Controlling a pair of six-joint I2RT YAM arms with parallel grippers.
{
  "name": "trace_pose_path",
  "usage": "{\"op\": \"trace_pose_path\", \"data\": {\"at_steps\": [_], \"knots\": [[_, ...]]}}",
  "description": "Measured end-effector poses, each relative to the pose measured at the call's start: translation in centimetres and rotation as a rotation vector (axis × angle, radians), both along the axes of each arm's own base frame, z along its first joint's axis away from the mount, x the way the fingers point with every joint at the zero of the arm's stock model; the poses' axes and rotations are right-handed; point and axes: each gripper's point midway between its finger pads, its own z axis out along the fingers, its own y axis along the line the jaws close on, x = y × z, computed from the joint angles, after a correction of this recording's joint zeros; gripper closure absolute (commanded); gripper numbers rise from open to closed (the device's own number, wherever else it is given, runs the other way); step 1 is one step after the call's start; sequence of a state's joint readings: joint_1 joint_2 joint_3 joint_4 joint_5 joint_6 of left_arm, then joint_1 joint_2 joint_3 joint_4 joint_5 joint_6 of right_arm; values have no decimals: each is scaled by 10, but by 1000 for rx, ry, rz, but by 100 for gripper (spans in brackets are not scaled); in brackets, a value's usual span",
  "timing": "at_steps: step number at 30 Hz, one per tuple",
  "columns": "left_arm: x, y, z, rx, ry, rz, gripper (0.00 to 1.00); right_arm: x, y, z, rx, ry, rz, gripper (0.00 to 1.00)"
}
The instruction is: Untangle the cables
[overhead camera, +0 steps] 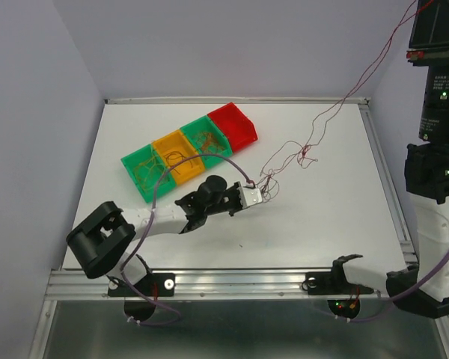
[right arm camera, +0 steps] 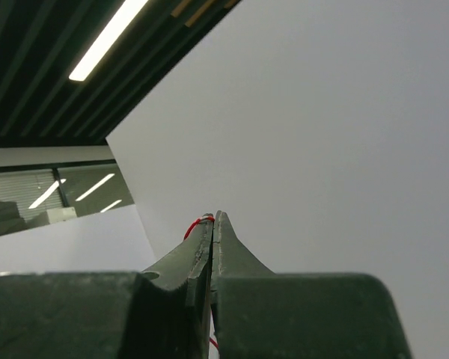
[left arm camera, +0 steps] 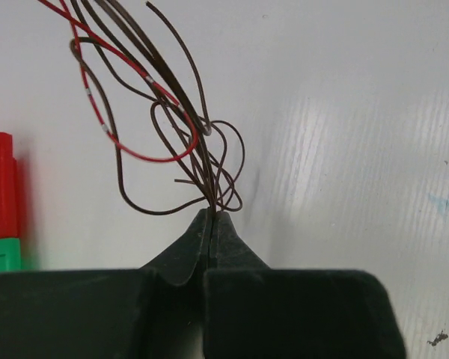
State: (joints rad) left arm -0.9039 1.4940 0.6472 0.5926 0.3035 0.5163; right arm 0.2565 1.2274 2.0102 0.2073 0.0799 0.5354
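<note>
— Several hair-thin cables (overhead camera: 305, 155), brown and red, looping mid-frame above smooth white bench (overhead camera: 322, 224)?
— Brown strands pinched in left jaws; red strand clamped in right jaws, upper right.

Cables (overhead camera: 304, 155) — thin red, brown strands, looped tangle near centre — strands rising upper right.
</note>
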Motion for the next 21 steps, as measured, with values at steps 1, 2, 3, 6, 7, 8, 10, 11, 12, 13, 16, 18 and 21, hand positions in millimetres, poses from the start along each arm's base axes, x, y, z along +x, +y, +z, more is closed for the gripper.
{"op": "trace_pose_path", "data": {"at_steps": [1,2,3,6,7,8,10,11,12,13,16,18,21], "knots": [[0,4,7,-7,-9,12,100,0,-1,-9,-3,14,-6,99],[0,6,14,-13,-18,20,100,6,-1,-27,-9,45,-15,99],[-2,10,28,-32,-34,23,100,7,-1,-43,-16,75,-18,99],[-12,20,74,-97,-81,16,100,20,1,-107,-40,186,-20,99],[-17,24,90,-114,-90,6,100,31,4,-145,-53,262,-19,99],[-21,26,102,-122,-92,-4,100,36,5,-169,-62,305,-19,99],[-29,29,126,-133,-96,-34,100,52,9,-221,-77,398,-16,98],[-35,32,133,-122,-92,-53,100,64,11,-254,-89,466,-18,95],[-39,35,138,-114,-89,-64,100,76,13,-285,-104,534,-22,93],[-44,39,141,-99,-84,-74,100,88,15,-313,-116,603,-26,90],[-59,60,141,-31,-68,-85,100,121,21,-405,-171,819,-47,45],[-65,74,140,5,-67,-77,100,136,23,-483,-238,1016,-64,31],[-75,100,149,39,-94,-45,100,136,26,-538,-301,1151,-58,7]]}}
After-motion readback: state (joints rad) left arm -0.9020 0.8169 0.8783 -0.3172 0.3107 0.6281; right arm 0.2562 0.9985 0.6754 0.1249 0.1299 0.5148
